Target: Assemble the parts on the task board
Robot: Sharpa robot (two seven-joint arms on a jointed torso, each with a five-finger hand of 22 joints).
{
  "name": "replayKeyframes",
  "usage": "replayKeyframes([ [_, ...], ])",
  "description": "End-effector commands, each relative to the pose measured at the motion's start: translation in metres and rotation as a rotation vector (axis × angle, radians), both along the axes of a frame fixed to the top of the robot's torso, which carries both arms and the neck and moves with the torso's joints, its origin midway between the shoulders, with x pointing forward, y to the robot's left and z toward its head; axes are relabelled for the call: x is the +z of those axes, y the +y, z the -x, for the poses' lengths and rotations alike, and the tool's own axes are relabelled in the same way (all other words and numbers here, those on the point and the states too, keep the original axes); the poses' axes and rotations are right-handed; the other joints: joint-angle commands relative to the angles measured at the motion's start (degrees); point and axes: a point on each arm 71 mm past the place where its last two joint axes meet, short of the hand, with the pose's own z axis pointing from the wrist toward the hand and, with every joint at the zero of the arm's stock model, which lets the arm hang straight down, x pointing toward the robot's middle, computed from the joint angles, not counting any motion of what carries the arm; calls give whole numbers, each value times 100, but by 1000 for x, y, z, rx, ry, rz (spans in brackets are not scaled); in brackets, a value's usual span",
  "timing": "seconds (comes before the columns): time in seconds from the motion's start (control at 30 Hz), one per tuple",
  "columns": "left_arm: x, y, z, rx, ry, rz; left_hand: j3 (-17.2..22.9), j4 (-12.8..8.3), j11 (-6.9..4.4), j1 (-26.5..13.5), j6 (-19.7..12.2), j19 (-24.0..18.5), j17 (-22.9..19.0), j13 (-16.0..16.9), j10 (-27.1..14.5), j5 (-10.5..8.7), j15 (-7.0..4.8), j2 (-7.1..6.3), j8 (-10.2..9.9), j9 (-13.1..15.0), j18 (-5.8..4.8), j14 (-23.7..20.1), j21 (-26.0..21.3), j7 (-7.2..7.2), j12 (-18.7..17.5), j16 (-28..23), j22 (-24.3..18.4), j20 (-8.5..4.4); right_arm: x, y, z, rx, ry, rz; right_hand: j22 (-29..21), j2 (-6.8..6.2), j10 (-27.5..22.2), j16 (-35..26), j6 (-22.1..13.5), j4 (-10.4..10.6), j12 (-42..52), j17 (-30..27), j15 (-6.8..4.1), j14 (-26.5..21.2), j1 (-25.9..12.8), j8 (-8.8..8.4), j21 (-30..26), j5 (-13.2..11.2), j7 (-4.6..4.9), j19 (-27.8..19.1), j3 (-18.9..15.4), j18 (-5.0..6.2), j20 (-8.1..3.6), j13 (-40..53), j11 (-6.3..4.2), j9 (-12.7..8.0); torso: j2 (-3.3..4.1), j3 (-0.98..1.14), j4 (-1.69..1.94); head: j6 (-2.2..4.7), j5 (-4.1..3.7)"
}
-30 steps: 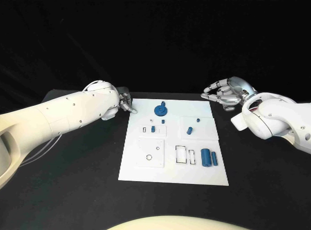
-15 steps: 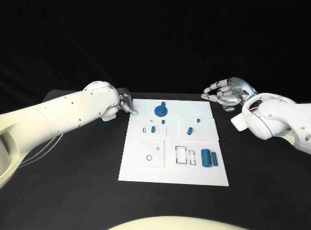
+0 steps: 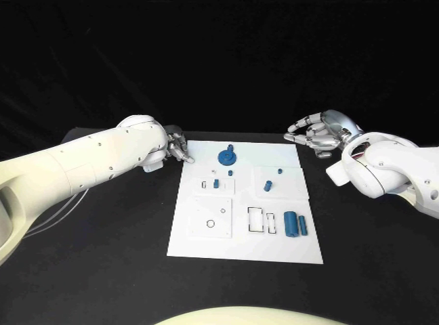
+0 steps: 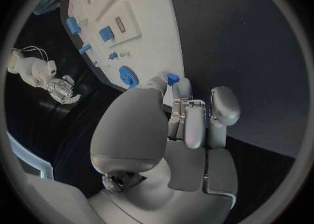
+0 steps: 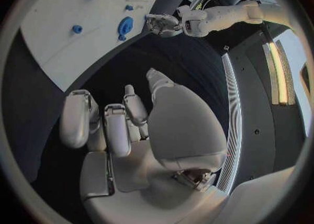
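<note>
Left hand (image 3: 177, 150) grasp half hidden

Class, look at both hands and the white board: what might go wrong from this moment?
1. The left hand pinches a small blue piece at its fingertips, near the board's far corner; so slight a hold may let it slip.
2. The blue disc lies close by, so lowering that hand may knock it.
</note>
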Motion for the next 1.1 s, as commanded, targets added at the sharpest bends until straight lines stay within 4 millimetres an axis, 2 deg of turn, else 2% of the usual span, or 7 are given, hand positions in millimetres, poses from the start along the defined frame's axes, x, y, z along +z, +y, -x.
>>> replayKeyframes([
  [0.03, -5, 0, 2, -1, 12, -3, 1284, -52, 22, -88, -6, -38, 560, -55, -15, 170, 20, 238, -183, -610, -113, 176, -8, -7, -61, 50, -24, 35, 0, 1, 0, 4, 1, 1, 511, -12, -60, -89, -34, 48, -39, 437, -42, 274, -185, 135, -99, 86, -4, -54, 57, 132, -25, -20, -25, 71, 2, 0, 1, 2, -2],
  [0.4, -3, 2, 3, -8, -1, 8, 2057, -126, 65, -391, -94, -56, 523, -43, -43, 162, 55, 209, -134, -554, -109, 152, -25, 47, -46, 33, -35, 61, 0, 0, 0, 4, 0, 1, 511, -13, -61, -90, -35, 48, -40, 437, -42, 274, -185, 138, -99, 90, -4, -53, 58, 132, -25, -21, -25, 71, 1, -1, 0, 13, 6],
  [0.8, -1, 4, 5, -20, -1, 23, 2469, -159, 93, -623, -132, -79, 509, -31, -74, 160, 78, 212, -128, -540, -102, 142, -48, 79, -27, 27, -60, 82, 0, 0, 0, 5, 0, 0, 512, -13, -61, -91, -37, 48, -41, 435, -42, 273, -186, 140, -99, 96, -4, -52, 59, 132, -25, -22, -25, 71, -1, 0, 0, 17, 17],
  [1.1, 0, 5, 6, -20, 0, 37, 2584, -173, 100, -691, -142, -80, 509, -28, -85, 160, 85, 204, -131, -540, -102, 141, -48, 87, -23, 29, -58, 89, 0, 0, 0, 6, 0, 0, 512, -13, -61, -91, -37, 48, -41, 435, -42, 273, -186, 140, -99, 96, -4, -52, 59, 132, -25, -22, -25, 71, 2, 0, 0, 17, 19],
])
